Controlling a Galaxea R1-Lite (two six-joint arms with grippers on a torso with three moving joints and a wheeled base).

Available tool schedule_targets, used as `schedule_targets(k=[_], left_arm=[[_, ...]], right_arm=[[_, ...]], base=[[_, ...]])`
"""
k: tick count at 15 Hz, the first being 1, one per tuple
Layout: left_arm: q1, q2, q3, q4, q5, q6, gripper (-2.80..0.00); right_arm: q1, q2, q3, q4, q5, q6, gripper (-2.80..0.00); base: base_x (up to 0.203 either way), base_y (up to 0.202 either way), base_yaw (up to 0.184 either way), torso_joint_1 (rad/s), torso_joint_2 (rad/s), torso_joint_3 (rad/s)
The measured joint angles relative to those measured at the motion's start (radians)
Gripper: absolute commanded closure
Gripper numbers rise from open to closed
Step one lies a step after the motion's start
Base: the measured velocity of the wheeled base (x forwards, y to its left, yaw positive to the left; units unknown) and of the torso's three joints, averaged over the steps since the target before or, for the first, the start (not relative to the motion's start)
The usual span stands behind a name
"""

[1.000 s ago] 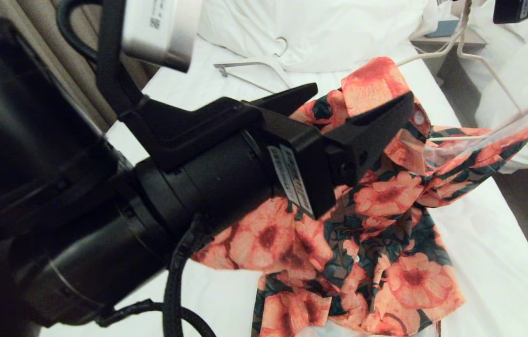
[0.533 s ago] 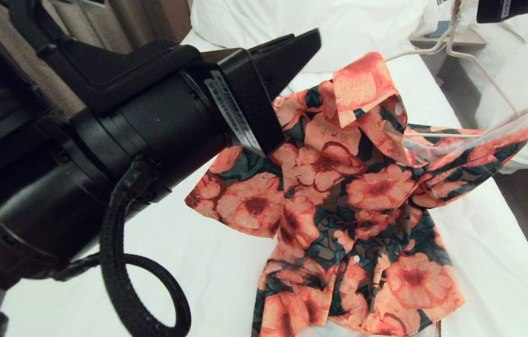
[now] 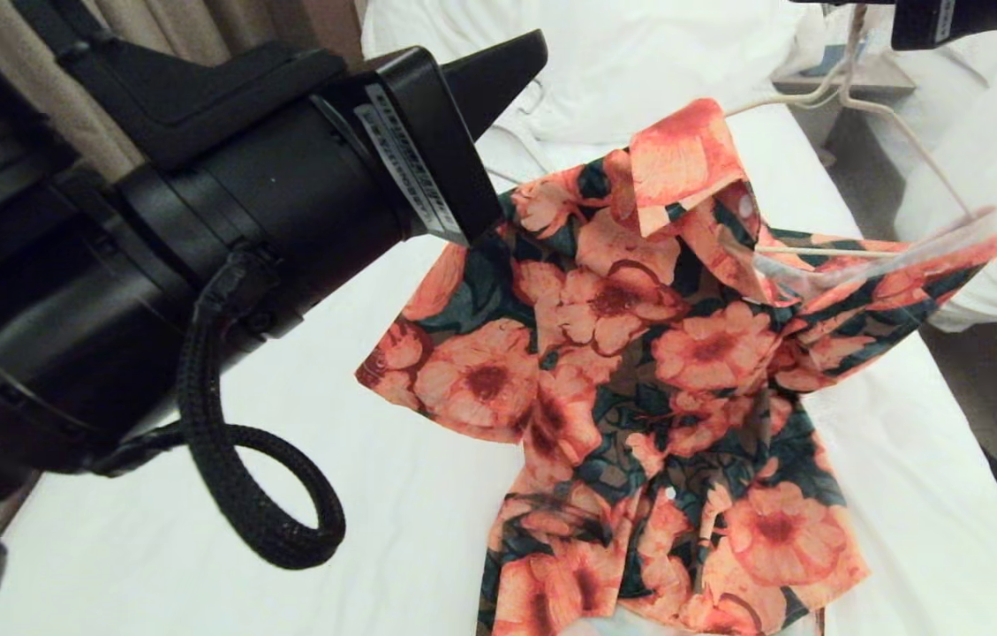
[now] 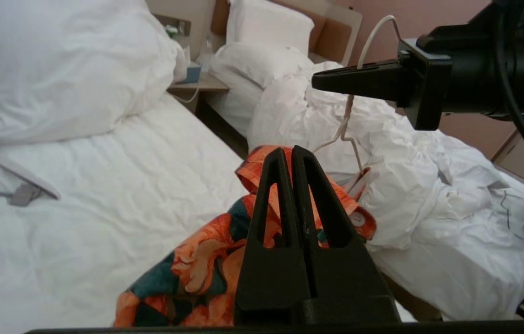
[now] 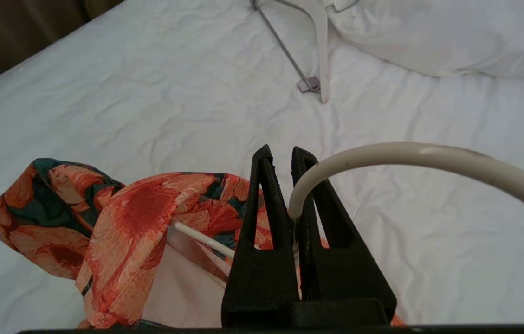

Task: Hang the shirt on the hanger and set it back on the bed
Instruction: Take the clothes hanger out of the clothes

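The right claw (image 5: 289,160) pinches the hanger (image 5: 410,155) at its hook, at 1 o'clock, so the shirt (image 3: 639,353) dangles over the bed (image 3: 392,495); the left claw (image 4: 292,155), empty, is pressed together at 10 o'clock.

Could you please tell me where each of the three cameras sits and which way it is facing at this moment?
Head view: on the robot's head, looking down at the shirt over the bed; left arm fills its left side.
Left wrist view: behind the shut left end effector, facing the second bed and the right end effector.
Right wrist view: behind the right end effector, shut on the hanger, facing the pillow.
All three share the shirt.
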Motion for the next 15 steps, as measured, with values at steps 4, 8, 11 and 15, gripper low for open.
schedule_targets(k=[4,8,11,15], left_arm=[[0.004,-0.018,-0.001,0.0,0.001,0.001,0.0],[0.007,-0.036,-0.003,0.005,0.003,0.002,0.0],[0.014,-0.04,-0.006,0.008,0.001,0.002,0.0],[0.016,-0.041,-0.006,0.008,0.0,0.001,0.0]], right_arm=[[0.0,0.002,-0.004,-0.001,0.0,-0.017,0.0],[-0.001,0.006,-0.005,-0.001,0.0,-0.027,0.0],[0.0,0.021,-0.014,-0.075,0.0,-0.03,0.0],[0.001,0.04,-0.02,-0.113,0.0,-0.03,0.0]], base=[[0.0,0.0,0.0,0.119,-0.47,-0.353],[0.0,0.0,0.0,0.162,-0.52,-0.363],[0.0,0.0,0.0,0.191,-0.55,-0.363],[0.0,0.0,0.0,0.218,-0.59,-0.367]])
